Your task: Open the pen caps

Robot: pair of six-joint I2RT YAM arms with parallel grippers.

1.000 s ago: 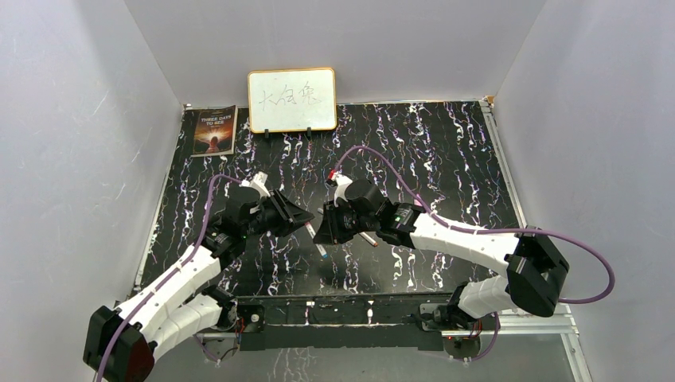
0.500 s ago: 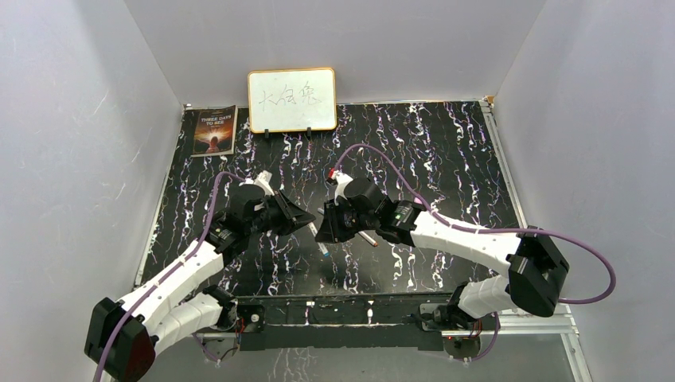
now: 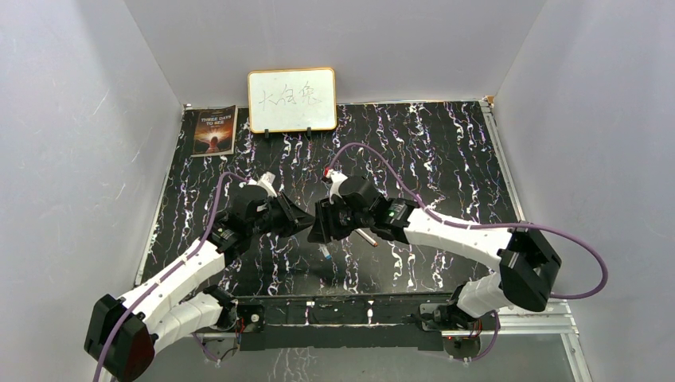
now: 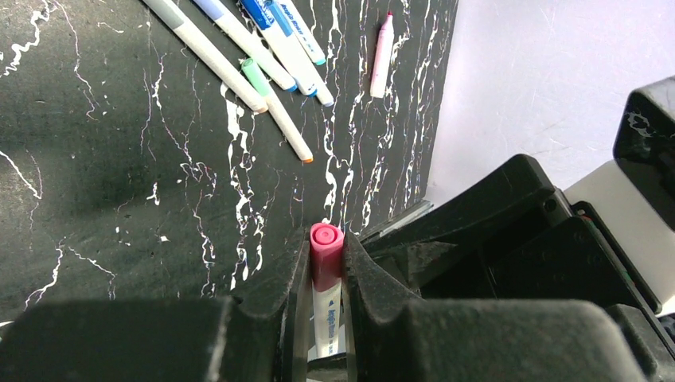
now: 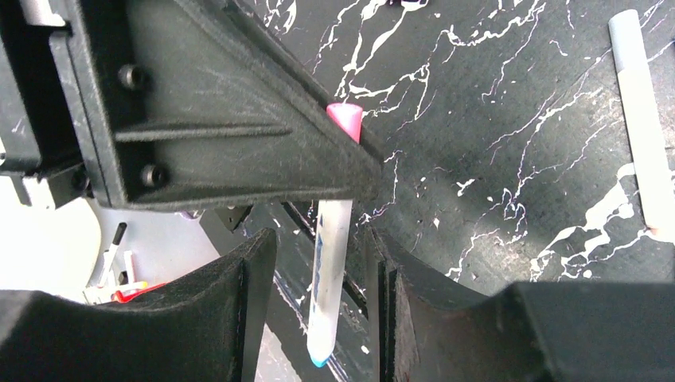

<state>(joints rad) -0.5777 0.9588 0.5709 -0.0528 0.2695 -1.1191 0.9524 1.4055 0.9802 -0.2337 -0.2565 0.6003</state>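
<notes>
Both grippers meet mid-counter, well apart from all four edges; the black marbled counter (image 3: 446, 159) runs broad toward the far and right edges. The left gripper (image 4: 326, 248) is clamped on the pink cap (image 4: 326, 239) of a white-barrelled pen (image 5: 332, 270) with a blue tail end. The right gripper (image 5: 318, 239) straddles the barrel, jaws apart. The pen's long axis runs far-to-near — cap far, blue end toward the near edge. Loose pens (image 4: 263, 56) lie close by on the counter.
</notes>
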